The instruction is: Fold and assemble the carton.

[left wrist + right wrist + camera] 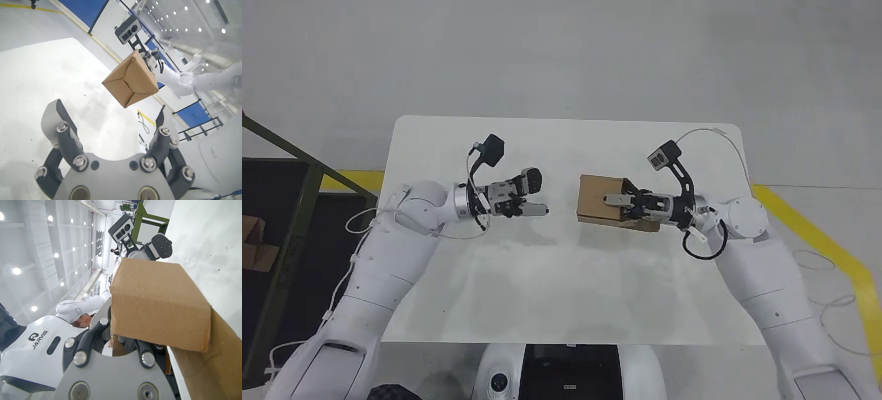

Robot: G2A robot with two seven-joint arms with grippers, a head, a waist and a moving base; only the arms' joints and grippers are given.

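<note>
The left tool point(529, 196) hangs wide open and empty over the table point(442, 140). Near the table's middle is the carton point(602, 198), its folded end pointing at that tool. Its length runs toward the right tool point(627, 203), which is clamped on its far end.

Bare table point(562, 290) lies open between the left pincer point(537, 195) and the carton point(602, 200), which blocks passage rightward

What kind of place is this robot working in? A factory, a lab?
Probably a large industrial hall or robot test lab. It has yellow floor lines, blue-panelled barriers fencing off areas, and rows of ceiling lights set high overhead.
</note>
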